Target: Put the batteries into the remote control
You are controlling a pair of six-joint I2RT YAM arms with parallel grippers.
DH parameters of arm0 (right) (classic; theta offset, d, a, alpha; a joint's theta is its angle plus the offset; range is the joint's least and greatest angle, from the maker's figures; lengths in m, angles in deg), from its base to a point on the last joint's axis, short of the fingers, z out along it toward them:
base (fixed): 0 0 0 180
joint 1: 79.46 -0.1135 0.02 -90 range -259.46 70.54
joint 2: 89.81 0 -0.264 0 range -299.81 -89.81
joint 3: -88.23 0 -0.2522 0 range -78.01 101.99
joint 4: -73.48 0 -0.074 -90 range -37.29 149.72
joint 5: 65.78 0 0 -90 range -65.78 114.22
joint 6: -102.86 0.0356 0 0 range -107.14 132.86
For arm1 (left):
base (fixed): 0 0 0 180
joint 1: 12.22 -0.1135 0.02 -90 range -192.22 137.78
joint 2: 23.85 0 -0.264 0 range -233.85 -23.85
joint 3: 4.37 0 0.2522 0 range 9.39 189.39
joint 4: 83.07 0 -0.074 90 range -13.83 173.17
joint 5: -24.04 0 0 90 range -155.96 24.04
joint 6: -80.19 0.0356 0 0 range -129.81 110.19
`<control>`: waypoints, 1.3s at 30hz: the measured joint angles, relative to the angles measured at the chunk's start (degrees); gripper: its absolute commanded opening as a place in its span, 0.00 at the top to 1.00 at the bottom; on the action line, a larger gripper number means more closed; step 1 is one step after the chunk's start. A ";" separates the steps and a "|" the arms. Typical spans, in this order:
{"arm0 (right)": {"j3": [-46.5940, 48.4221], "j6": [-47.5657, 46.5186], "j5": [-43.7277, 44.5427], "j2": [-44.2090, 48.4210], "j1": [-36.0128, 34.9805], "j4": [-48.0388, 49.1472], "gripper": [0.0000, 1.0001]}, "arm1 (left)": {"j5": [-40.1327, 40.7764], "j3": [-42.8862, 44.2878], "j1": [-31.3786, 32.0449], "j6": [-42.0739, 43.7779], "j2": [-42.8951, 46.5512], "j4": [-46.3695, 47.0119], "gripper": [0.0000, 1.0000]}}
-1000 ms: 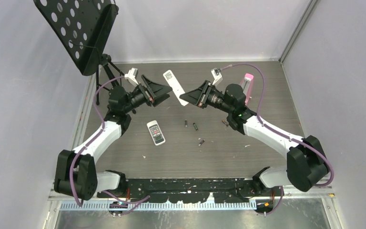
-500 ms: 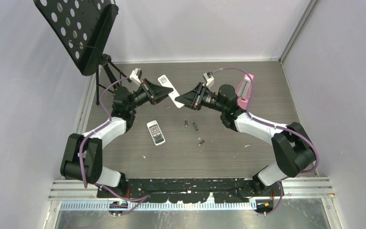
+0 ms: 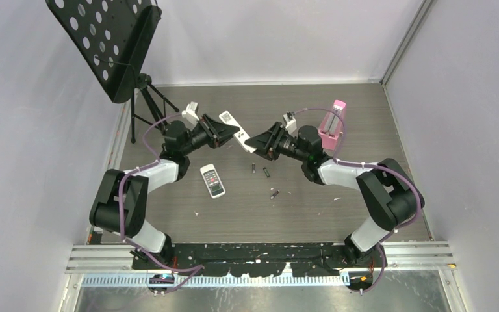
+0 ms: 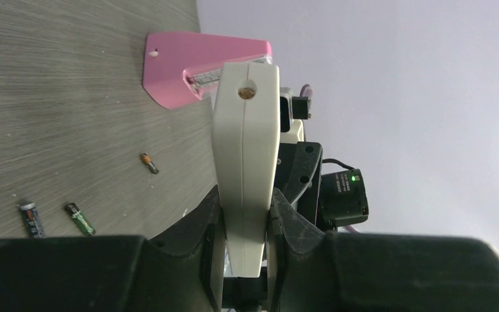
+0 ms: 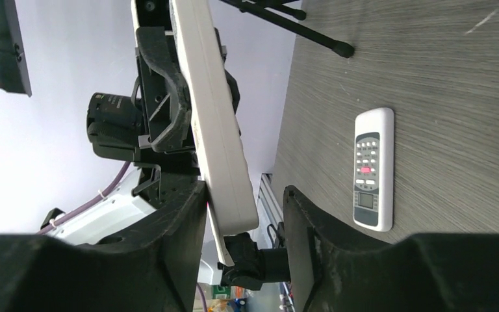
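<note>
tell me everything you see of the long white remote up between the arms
The long white remote is slim, smooth, plastic-looking, with a seam down its edge and a round hole near one end; the top view shows a greyish patch on its face. It is in the air, the left end effector clamped around its middle. One end sits between the parted fingers of the right end effector, against one, clear of the other.

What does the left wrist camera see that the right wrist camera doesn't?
Only the left wrist camera: three batteries on the table and a pink box. Only the right wrist camera: the short remote lying buttons up, and a black stand leg. Both: the long white remote, clamped by the left gripper, and the wooden table.
</note>
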 measured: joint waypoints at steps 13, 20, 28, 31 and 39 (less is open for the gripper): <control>-4.85 5.29 2.56 -0.57 3.41 -1.70 0.65 | 9.46 0.48 5.11 7.26 -4.52 -2.10 1.00; -6.29 7.85 1.88 1.57 4.94 -4.33 0.89 | 13.33 1.03 7.17 9.64 -4.66 -2.86 1.00; -6.27 6.34 1.79 4.13 5.53 -10.99 1.00 | 16.59 2.69 8.63 16.68 -4.66 -7.69 1.00; -6.19 4.42 1.40 5.55 5.60 -14.58 1.00 | 18.29 2.84 8.79 19.82 -4.63 -9.75 1.00; -6.14 1.05 0.87 6.32 5.64 -19.43 1.00 | 19.19 2.86 9.42 24.02 -4.63 -12.39 1.00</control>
